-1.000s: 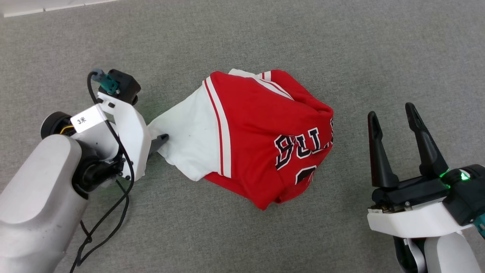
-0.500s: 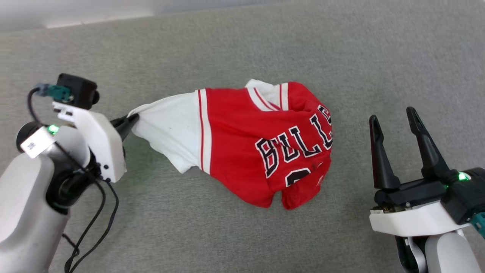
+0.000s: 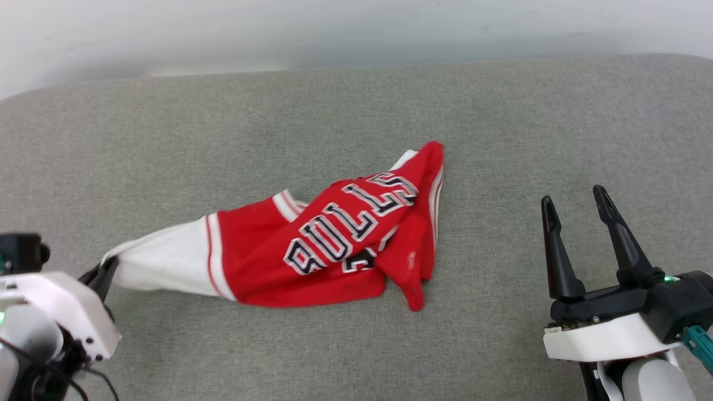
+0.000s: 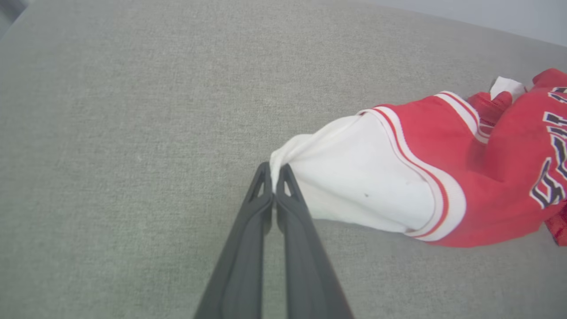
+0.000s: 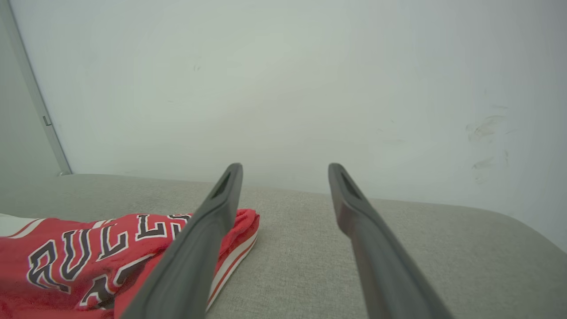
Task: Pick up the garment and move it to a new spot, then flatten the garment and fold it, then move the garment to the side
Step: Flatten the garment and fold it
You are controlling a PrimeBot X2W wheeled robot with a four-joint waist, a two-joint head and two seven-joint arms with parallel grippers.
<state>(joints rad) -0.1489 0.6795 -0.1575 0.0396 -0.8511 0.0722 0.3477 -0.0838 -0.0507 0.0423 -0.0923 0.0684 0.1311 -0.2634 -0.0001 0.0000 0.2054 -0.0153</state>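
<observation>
While left hand (image 4: 275, 170) clamps the garment (image 3: 250, 267) by its white sleeve (image 4: 354, 186), right hand (image 3: 573, 196) spread wide, empty.

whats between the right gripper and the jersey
Only bare grey surface; the head view shows the right gripper standing apart from the jersey.

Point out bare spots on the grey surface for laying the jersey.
Bare grey surface runs between the garment and the wall, and between garment and right gripper. Crowded at lower left, where the left gripper pinches the sleeve.
</observation>
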